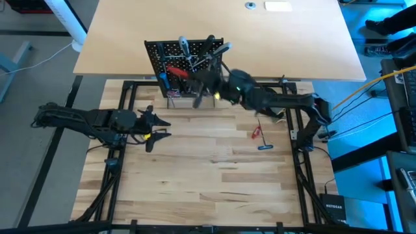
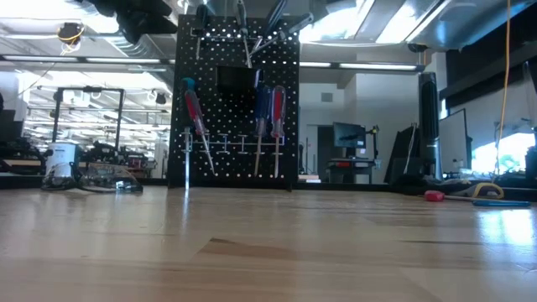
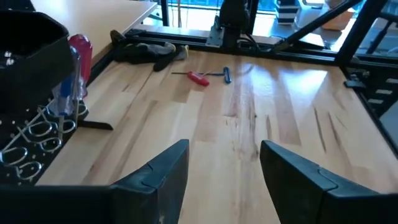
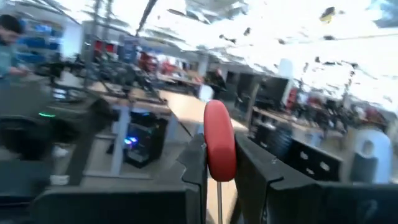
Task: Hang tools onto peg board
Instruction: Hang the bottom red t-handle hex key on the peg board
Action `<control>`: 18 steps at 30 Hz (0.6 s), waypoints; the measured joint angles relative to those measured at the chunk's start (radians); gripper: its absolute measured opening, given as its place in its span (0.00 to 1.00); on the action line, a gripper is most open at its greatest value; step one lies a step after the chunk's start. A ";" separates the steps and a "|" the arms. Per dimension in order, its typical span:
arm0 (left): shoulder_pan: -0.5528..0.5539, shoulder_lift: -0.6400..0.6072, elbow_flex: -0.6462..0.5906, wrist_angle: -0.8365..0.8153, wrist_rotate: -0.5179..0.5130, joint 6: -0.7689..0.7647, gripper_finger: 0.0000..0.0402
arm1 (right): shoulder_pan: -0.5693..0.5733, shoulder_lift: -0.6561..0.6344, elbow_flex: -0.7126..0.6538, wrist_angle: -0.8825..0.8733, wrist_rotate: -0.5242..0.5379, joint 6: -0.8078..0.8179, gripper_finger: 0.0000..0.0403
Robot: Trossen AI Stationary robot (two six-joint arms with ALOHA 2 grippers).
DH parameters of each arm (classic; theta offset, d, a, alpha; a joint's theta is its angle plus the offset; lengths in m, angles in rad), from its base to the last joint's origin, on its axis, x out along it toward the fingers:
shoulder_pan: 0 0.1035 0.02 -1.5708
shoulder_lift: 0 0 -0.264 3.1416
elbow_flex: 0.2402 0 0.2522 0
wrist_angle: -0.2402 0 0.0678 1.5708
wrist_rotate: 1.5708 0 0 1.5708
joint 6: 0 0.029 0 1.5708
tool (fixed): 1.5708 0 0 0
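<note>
Screwdriver [image 4: 219, 149], red-handled, pinched in right gripper [image 4: 221, 171] up at peg board [image 1: 156, 55]. Left gripper [image 3: 224, 180] open, idle over table [image 1: 214, 188]. Risk: shaft misses hole, tool slips, drops behind board.

Open tabletop in front; rear blocked.
Peg board [image 1: 185, 65] stands at the back; red-handled tool [image 1: 257, 133] lies right of centre.

Black peg board [image 1: 185, 65] upright, screwdrivers [image 2: 195, 113] hanging (red, blue handles); two small tools [image 1: 261, 138] flat on table.
</note>
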 joint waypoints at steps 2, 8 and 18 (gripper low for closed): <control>0.000 0.000 0.000 0.000 0.000 0.010 0.47 | -0.037 0.036 0.047 -0.039 0.000 0.027 0.14; 0.001 0.000 0.000 0.007 0.000 0.057 0.46 | -0.122 0.111 0.124 -0.071 0.002 0.125 0.15; 0.001 0.000 0.000 0.039 0.000 0.139 0.46 | -0.168 0.154 0.129 -0.045 0.005 0.150 0.15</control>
